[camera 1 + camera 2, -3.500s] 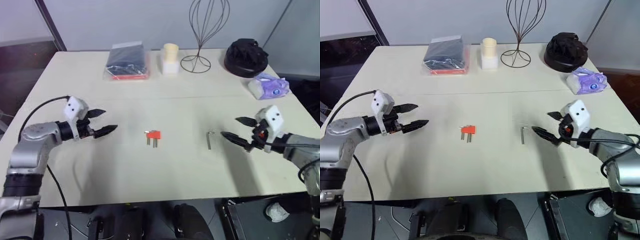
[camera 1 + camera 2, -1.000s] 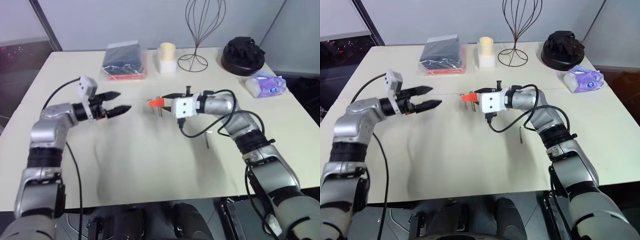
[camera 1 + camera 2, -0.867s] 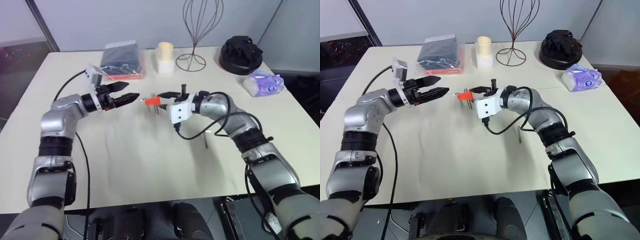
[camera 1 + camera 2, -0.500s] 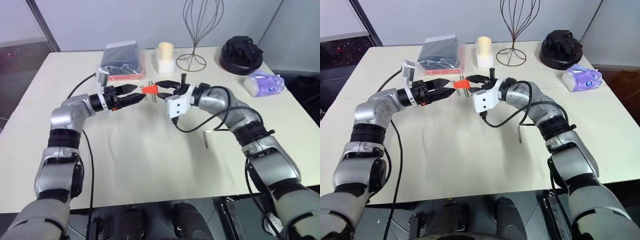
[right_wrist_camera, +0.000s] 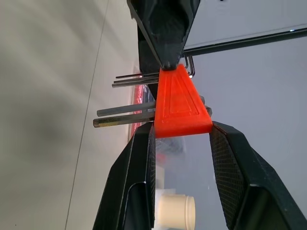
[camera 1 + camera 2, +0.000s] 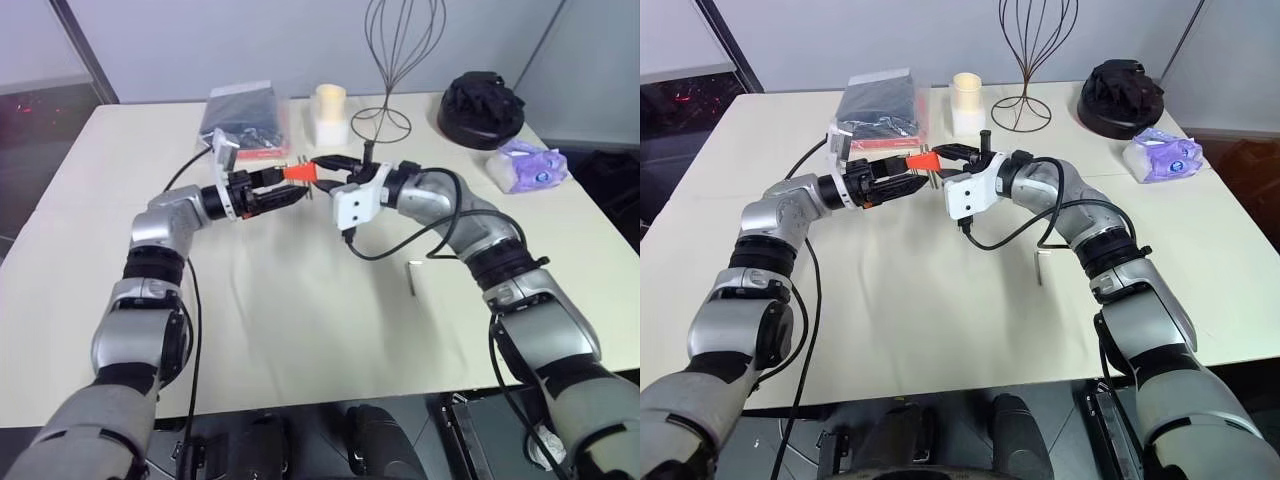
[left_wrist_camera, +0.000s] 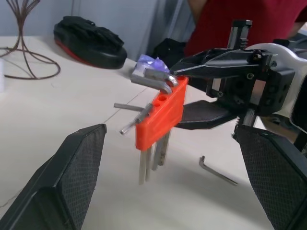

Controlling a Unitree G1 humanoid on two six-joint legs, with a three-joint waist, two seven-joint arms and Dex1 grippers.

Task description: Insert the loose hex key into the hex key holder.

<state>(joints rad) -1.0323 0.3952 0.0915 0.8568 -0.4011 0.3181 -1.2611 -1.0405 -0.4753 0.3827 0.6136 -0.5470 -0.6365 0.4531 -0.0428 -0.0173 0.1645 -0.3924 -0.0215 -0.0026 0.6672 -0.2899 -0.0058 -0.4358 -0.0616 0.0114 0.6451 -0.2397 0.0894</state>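
The hex key holder (image 6: 300, 173) hangs above the worktop's (image 6: 300, 330) middle, clamped in the right end effector (image 6: 322, 170). The left end effector (image 6: 282, 186), fingers spread, flanks it. The loose hex key (image 6: 413, 276) lies untouched toward the right edge; insertion remains.

Bare table (image 6: 250, 300) around the loose hex key (image 6: 413, 277); both arms well above it.

A lab or test room: a plain cream table (image 6: 300, 330) against bare grey walls (image 6: 250, 40), scattered with unrelated props.
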